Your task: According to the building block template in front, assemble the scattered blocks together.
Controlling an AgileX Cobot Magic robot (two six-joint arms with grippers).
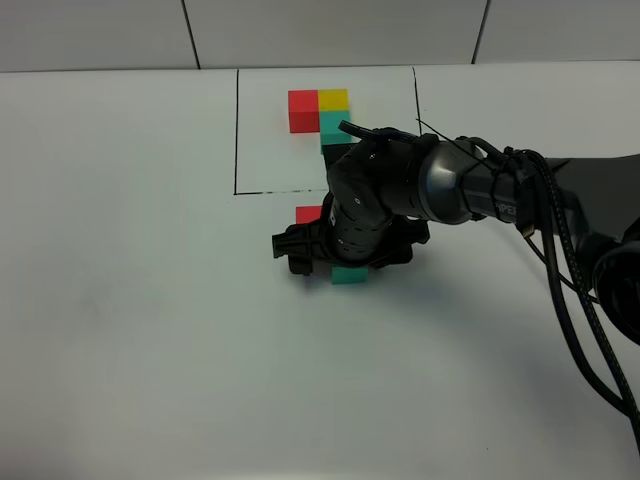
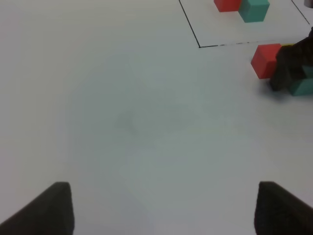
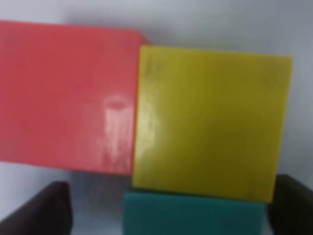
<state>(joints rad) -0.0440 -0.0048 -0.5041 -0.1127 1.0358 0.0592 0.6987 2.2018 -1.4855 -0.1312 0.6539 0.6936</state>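
The building block template [image 1: 320, 112] is a red, yellow and teal cluster inside a thin black outline [image 1: 236, 130] at the back of the table. In front of it the scattered blocks sit together. The right wrist view shows the red cube [image 3: 66, 95] touching the yellow cube [image 3: 210, 120], with the teal cube [image 3: 193, 215] just below the yellow one in the picture. My right gripper [image 1: 338, 258] hangs over them, open, fingertips [image 3: 46, 210] spread to either side of the teal cube and holding nothing. From the high view only the red [image 1: 308, 214] and teal [image 1: 350, 276] edges show. My left gripper [image 2: 166, 210] is open over bare table.
The white table [image 1: 130, 300] spreads wide to the left and front of the blocks. The right arm and its black cables [image 1: 560, 260] cross the right side. In the left wrist view the red cube [image 2: 266, 59] and the outline's corner [image 2: 199, 46] lie far ahead.
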